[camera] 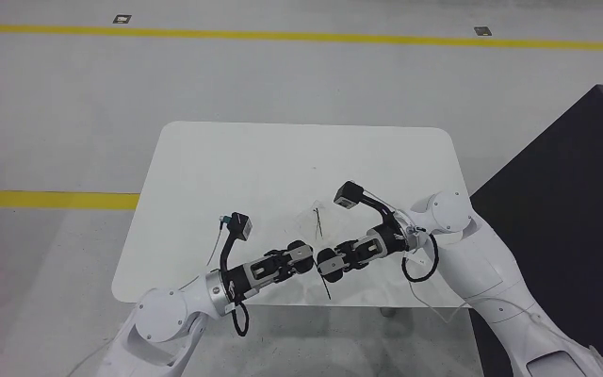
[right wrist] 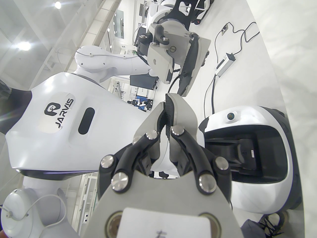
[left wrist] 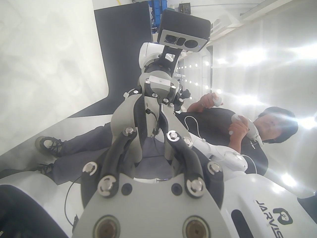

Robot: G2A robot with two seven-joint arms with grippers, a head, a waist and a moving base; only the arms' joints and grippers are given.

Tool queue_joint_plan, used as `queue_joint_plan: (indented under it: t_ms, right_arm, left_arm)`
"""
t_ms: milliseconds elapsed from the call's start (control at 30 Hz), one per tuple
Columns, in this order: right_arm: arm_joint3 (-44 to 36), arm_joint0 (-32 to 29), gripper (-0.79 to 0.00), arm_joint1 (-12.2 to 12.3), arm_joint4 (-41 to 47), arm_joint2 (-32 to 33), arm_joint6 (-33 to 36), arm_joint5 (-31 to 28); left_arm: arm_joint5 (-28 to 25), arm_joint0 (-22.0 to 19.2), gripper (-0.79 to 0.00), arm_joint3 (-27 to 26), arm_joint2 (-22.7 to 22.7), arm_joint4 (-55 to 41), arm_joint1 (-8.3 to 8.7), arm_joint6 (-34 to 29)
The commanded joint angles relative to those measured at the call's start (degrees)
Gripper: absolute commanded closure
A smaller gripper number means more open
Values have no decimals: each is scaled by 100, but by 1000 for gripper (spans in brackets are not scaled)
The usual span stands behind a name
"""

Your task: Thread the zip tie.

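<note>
Right claw [right wrist: 167,100] has its fingers pressed together, the ribbed dark pads meeting along their length. In the top view the zip tie [camera: 328,288] crosses right at its tip, so it looks pinched there, though the contact itself is too small to make out. Left claw [left wrist: 151,101] faces it head-on, almost tip to tip, with its two fingers standing apart and a gap between them. The right claw's tips sit just in front of that gap. Both claws hang over the near half of the white, round-cornered worktop [camera: 236,160], roughly midway across its width.

The zip tie is a very thin, dark, nearly straight strip. It shows beyond the claws on the near side; the dark strips on the far side are separate ties lying on the worktop. Its long axis runs far to near, crosswise to the line of the two forearms, and it leans a little so that the near end drifts toward the right arm's side. The far end points toward the middle of the worktop, and the near end lies close to the worktop's near edge. A paler line lies just beside the far strips. Which end carries the head is too small to tell.
</note>
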Motion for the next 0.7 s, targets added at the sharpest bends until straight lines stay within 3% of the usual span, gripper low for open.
queue_joint_plan:
  t_ms: [0, 167, 267, 633, 667]
  right_arm:
    - [0, 0, 0, 0, 0, 0, 0, 0]
    - [0, 0, 0, 0, 0, 0, 0, 0]
    - [0, 0, 0, 0, 0, 0, 0, 0]
    - [0, 0, 0, 0, 0, 0, 0, 0]
    - [0, 0, -231, 0, 0, 0, 0, 0]
  left_arm:
    - [-4, -9, -86, 12, 3, -6, 2, -1]
    - [-19, -11, -62, 22, 12, -40, 5, -9]
    - [-14, -25, 0, 35, 13, -72, 8, -33]
    - [-59, -32, 0, 8, -20, -109, 21, -31]
    - [-68, -34, 0, 8, -32, -117, 23, -28]
